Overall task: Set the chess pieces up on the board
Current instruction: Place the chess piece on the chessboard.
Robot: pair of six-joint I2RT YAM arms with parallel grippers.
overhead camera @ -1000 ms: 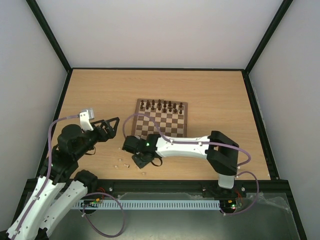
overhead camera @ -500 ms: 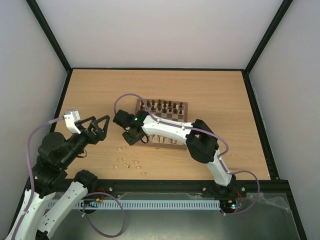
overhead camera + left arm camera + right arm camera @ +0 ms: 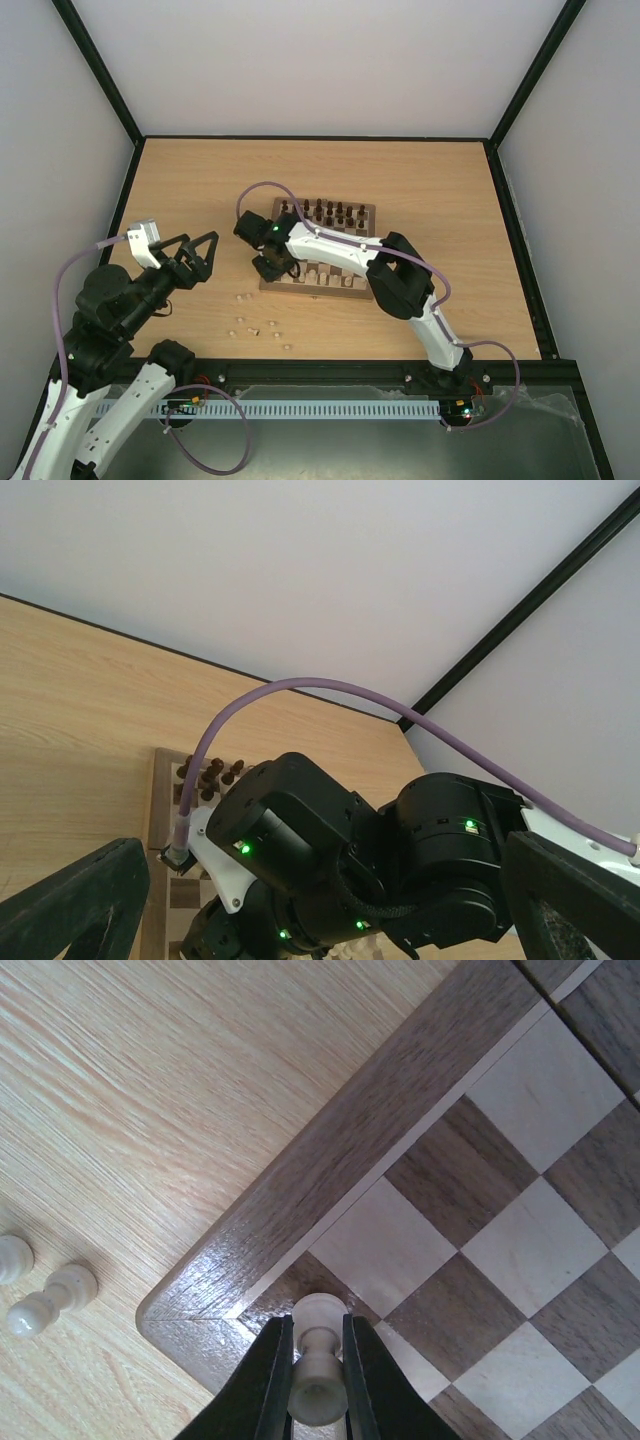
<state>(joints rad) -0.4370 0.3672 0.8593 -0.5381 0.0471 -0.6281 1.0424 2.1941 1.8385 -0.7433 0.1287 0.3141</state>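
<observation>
A tiny pale beige wooden chess piece [image 3: 318, 1385] is pinched by the right gripper [image 3: 318, 1328] over the near-left corner square of the brown-and-cream checked wooden board [image 3: 400, 1150], with its long axis along the fingers. The left gripper [image 3: 198, 256] is spread wide.

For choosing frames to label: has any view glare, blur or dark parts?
Right wrist: sharp, a glossy sheen on the border of the board; held pale piece clear. Left wrist: left gripper's fingers dark and soft. Top external: even light, loose pale pieces tiny.
</observation>
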